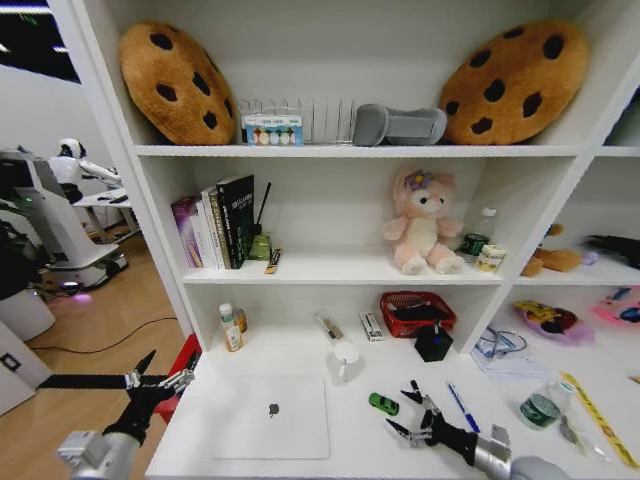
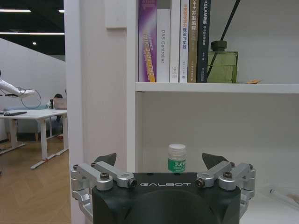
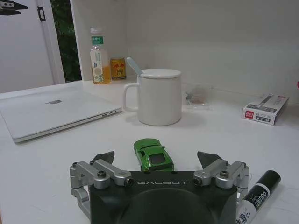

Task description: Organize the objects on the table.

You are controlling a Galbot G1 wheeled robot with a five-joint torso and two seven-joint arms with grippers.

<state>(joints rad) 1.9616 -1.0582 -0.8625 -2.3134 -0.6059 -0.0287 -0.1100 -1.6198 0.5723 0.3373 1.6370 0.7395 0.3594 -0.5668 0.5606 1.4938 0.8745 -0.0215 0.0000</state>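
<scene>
right gripper (image 3: pixel 156 161), jaws wide, sits low on the bench (image 1: pixel 300 350) facing the green toy car (image 3: pixel 153 154); centre it before closing. left gripper (image 1: pixel 160 385) idle, also wide.

Lighting: bright, even and soft indoors; ceiling strip lights (image 2: pixel 16 10) glow against a dark ceiling in the left wrist view, and the white surface (image 1: pixel 360 440) carries only faint, diffuse shadows beside the mug (image 3: pixel 160 96) and laptop (image 3: pixel 56 112). Picture quality: the head view bows strongly at its edges, so the shelf uprights (image 1: pixel 110 130) lean outward. Focus: both wrist views are sharp up close, with a slightly soft room background.
</scene>
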